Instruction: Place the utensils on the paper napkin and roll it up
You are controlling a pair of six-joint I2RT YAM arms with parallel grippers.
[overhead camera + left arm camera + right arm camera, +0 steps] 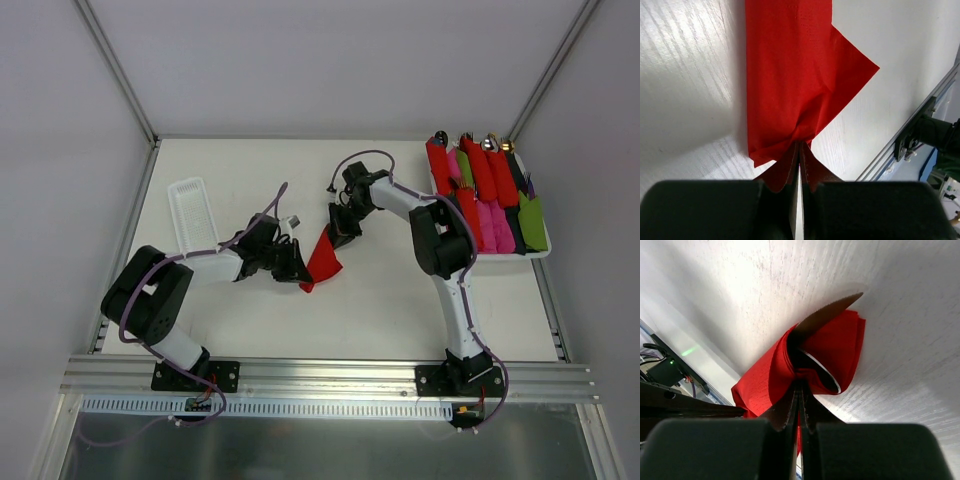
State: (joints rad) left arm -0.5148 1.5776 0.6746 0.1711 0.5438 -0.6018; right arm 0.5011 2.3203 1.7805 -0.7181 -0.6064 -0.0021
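Note:
The red paper napkin (323, 258) lies folded over in the middle of the table, stretched between my two grippers. My left gripper (298, 266) is shut on its near-left end, where the paper bunches at the fingertips (801, 146); the sheet (790, 85) spreads away from them. My right gripper (341, 236) is shut on the far end (801, 384), where the napkin (765, 380) curls into a loose roll. A dark serrated blade tip (832, 314) of the utensils pokes out of that roll, and a silvery edge (826, 373) shows inside it. The rest of the utensils is hidden in the paper.
A white tray (545, 254) at the far right holds several red, pink and green rolled bundles (487, 195). A white perforated tray (195, 214) lies at the left, behind my left arm. A metal rail (330, 376) runs along the near edge.

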